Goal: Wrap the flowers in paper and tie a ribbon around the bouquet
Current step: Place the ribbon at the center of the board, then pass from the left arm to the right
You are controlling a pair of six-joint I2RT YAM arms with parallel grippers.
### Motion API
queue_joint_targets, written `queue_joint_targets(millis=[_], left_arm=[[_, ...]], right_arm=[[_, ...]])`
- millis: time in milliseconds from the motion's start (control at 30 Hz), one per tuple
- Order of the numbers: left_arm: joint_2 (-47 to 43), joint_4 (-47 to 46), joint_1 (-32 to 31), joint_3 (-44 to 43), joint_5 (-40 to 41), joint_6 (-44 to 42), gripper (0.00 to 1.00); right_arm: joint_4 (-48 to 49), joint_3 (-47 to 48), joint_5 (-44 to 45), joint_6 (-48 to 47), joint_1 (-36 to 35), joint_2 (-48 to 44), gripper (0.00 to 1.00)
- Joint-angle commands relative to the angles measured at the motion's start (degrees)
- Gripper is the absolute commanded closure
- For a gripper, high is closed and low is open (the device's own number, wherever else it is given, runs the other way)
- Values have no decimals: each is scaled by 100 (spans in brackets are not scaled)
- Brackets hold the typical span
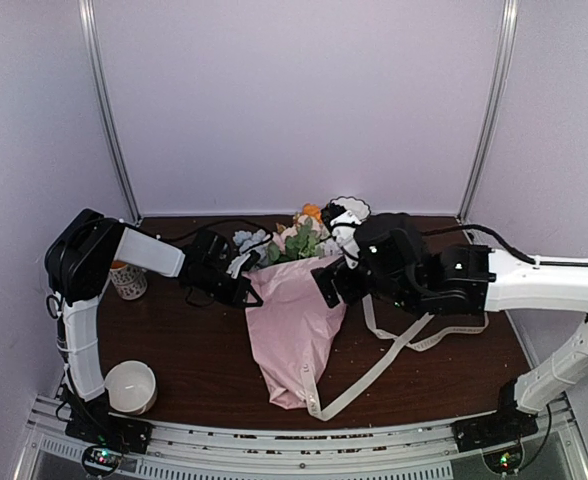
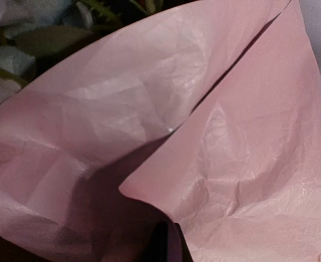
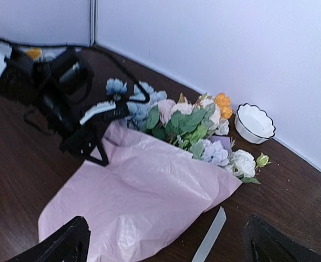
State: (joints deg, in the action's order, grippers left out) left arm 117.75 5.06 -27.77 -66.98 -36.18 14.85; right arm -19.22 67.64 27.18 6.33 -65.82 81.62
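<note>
The bouquet lies in the middle of the table as a cone of pink-lilac paper point(image 1: 294, 325), with the flowers point(image 1: 299, 240) spilling out of its far end. My left gripper point(image 1: 236, 285) is shut on the paper's upper left edge. Crinkled paper point(image 2: 226, 142) fills the left wrist view, and its fold runs down to my dark fingers point(image 2: 168, 245). My right gripper point(image 1: 334, 285) hovers open above the cone's right edge, holding nothing. In the right wrist view its fingertips point(image 3: 62, 243) straddle the paper point(image 3: 144, 191) below the flowers point(image 3: 193, 123). The cream ribbon point(image 1: 374, 365) lies loose beside the cone, and again as the ribbon point(image 3: 209, 240).
A patterned cup point(image 1: 127, 280) stands at the left edge behind my left arm. A white bowl point(image 1: 131, 387) sits at the near left. A scalloped white bowl point(image 1: 352, 208) stands at the back by the blooms, shown too as a bowl point(image 3: 253, 123). Lilac walls close in the table.
</note>
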Motion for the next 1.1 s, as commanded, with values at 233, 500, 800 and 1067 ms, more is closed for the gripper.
queue_joint_targets(millis=[233,500,800,1067], left_arm=[[163,272,-27,-39,312,-29,100],[195,301,-50,-46,340,27,100],[255,335,-58,-81,333,39,100],[320,337,-54,-115,276,36,100]], right_arm=[[-158,-311,-2932,3027,1202,779,0],[323,-558,-4080,3663,1290,1590,0],[-18,-642,-3852,4035,1450,2041,0],[435,-369,-4349,4110,1534,2430,10]])
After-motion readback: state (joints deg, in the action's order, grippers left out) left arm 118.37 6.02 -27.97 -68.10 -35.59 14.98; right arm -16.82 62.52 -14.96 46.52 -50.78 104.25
